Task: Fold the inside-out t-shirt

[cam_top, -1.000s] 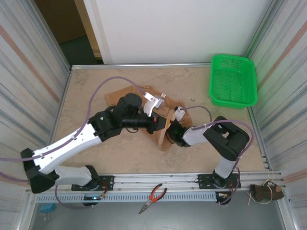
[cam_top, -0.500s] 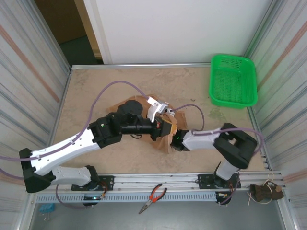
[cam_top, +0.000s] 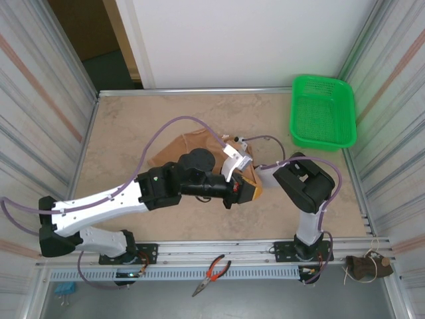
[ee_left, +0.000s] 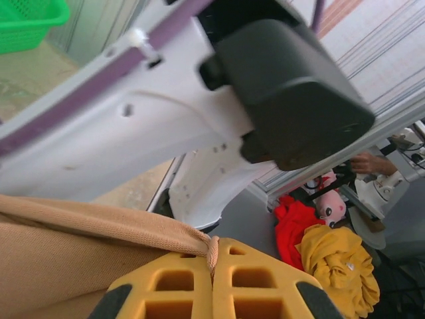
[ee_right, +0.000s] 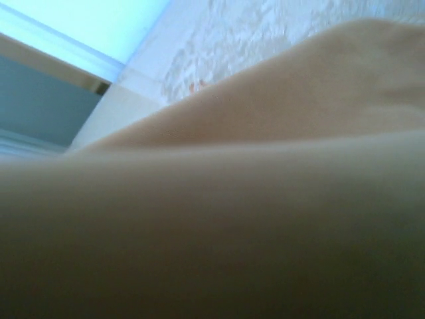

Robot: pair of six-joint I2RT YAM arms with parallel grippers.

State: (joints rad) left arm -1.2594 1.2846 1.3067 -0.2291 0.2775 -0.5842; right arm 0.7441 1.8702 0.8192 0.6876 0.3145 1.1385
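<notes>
Top view: I read bright, even, diffuse light. The white back wall [cam_top: 252,40] at upper centre is near washed out. Shadows under the arms on the table [cam_top: 119,133] are soft-edged.

Left wrist view: daylight-bright. The right arm [ee_left: 133,133] is close and soft across the middle; the t-shirt [ee_left: 66,252] weave is crisp at lower left.

Right wrist view: the t-shirt [ee_right: 279,126] is all blur, dim in the lower half. The upper left corner is blown pale blue.

We find the t-shirt [cam_top: 176,145] in the middle of the worktop [cam_top: 119,126], the basket [cam_top: 323,113] behind it at the far right corner, and pliers [cam_top: 212,271] on the near ledge [cam_top: 265,274].
</notes>
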